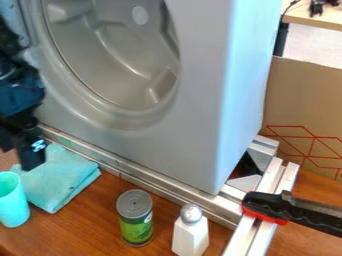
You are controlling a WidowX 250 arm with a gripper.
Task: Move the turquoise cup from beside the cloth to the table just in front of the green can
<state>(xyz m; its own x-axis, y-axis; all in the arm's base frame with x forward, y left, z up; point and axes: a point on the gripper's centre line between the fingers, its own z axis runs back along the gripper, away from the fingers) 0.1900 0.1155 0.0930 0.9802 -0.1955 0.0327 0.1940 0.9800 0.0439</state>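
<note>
Upright at the lower left on the wooden table [90,215], a turquoise cup [13,205] beside a folded turquoise cloth [60,177]; near both, a black gripper [18,157], open wide. Rightward, a green-labelled can [135,217] and a white shaker [190,236]; behind, metal rails [143,179] along a large grey housing [200,115]; at right, a black-and-red handle [267,205] over the rails.

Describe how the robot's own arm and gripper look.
The arm is dark, close to black, with bulky, rounded housings that narrow toward the black gripper. A small white marking stands out low on the gripper's side. I can't make out any cables.
</note>
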